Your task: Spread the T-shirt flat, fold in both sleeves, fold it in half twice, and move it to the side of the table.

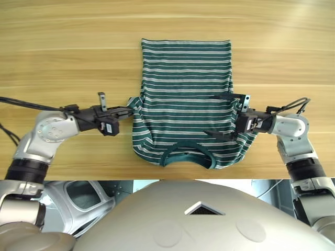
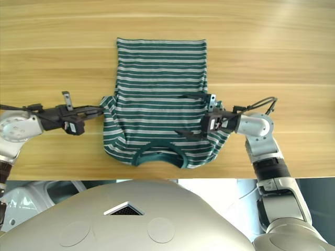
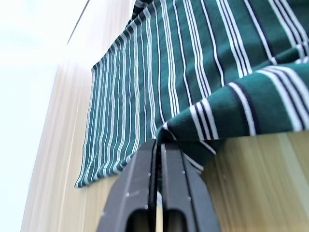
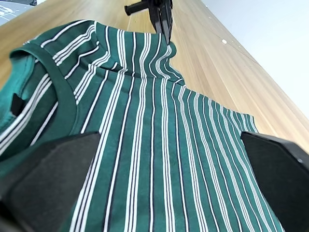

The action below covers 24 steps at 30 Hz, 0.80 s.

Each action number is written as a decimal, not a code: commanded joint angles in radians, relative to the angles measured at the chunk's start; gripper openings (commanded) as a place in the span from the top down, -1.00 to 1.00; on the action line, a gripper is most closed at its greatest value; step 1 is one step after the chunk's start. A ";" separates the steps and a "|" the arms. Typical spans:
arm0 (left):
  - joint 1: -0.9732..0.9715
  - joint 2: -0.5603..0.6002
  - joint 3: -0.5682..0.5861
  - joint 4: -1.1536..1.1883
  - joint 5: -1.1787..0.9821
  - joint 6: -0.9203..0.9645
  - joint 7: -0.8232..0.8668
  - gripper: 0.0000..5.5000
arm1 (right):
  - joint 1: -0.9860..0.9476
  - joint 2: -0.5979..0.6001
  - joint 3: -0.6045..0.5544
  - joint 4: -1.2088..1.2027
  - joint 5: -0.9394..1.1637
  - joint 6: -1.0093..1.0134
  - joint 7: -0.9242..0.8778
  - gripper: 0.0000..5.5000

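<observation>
In the left eye view the striped T-shirt (image 1: 183,99) lies on the wooden worktop (image 1: 63,63) between the two arms, close to the robot's edge; the left pincer (image 1: 125,110) meets its left side at a bunched sleeve (image 1: 137,104), and the right pincer (image 1: 217,115) hangs over its right side. In the left wrist view the left pincer (image 3: 159,150) is clamped tight on a fold of that sleeve; the bite looks shallow, so a pull could slip the cloth free, or drag the whole shirt sideways and skew it. In the right wrist view the right pincer (image 4: 164,193) gapes wide with nothing held, striped cloth beneath; lowered carelessly, it could rumple the flat layer. The collar (image 4: 60,89) points toward the robot, the hem (image 1: 186,42) away; the long axis runs from near edge to far.
</observation>
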 commanded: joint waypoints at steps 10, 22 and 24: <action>-0.077 -0.054 -0.110 -0.077 -0.004 0.002 -0.046 0.99 | -0.038 0.030 0.015 0.019 -0.020 -0.008 -0.016 -0.96; -0.169 -0.186 -0.181 -0.004 0.099 0.069 -0.014 0.99 | -0.027 0.031 0.028 -0.025 -0.053 -0.012 -0.040 -0.96; -0.183 -0.209 -0.191 0.031 0.134 0.078 0.009 0.99 | -0.026 0.032 0.032 -0.032 -0.056 -0.011 -0.044 -0.96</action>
